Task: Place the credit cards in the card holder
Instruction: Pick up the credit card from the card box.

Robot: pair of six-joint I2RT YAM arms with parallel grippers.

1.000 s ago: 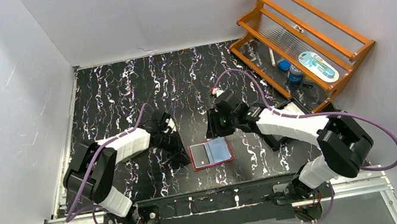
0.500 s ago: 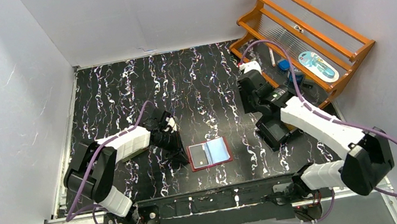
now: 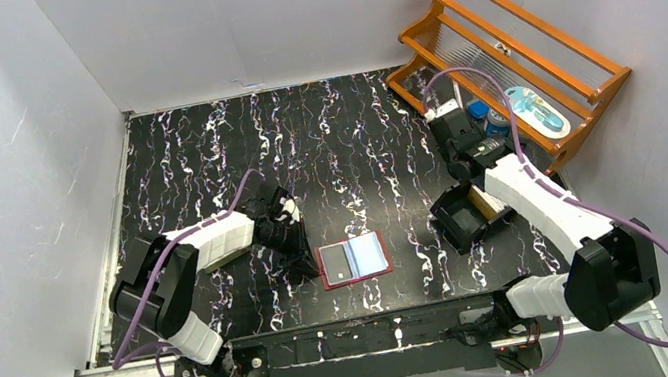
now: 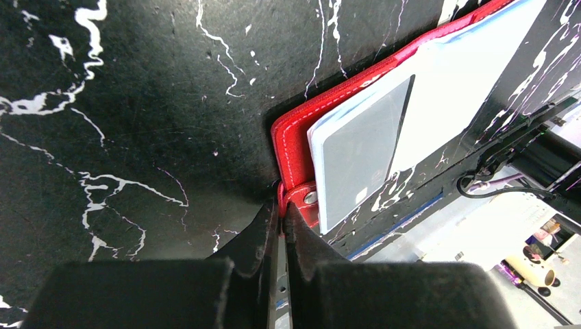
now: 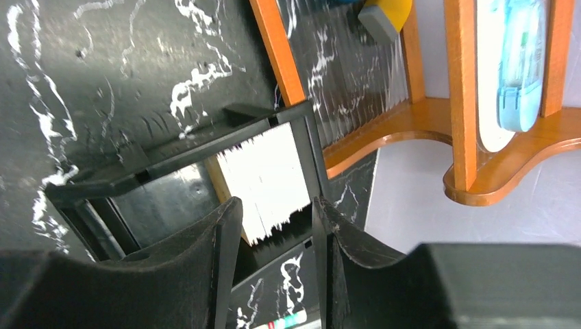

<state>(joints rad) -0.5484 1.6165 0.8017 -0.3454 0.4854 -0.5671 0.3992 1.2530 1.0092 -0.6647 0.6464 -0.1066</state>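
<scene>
The dark red card holder lies open on the black marbled table, near the front. In the left wrist view its red stitched edge frames a grey card in a clear pocket, beside a pale blue-white pocket. My left gripper is shut on the holder's snap tab at its left edge; it also shows in the top view. My right gripper is open and empty above the black open box, which holds a pale white stack. No orange card shows.
The black box stands right of the holder. An orange wooden rack with small items fills the back right corner, close to my right gripper. White walls enclose the table on three sides.
My right arm has swung away from the card holder, right and back, and now hangs over the black box by the rack. My left gripper has stayed on the holder.
</scene>
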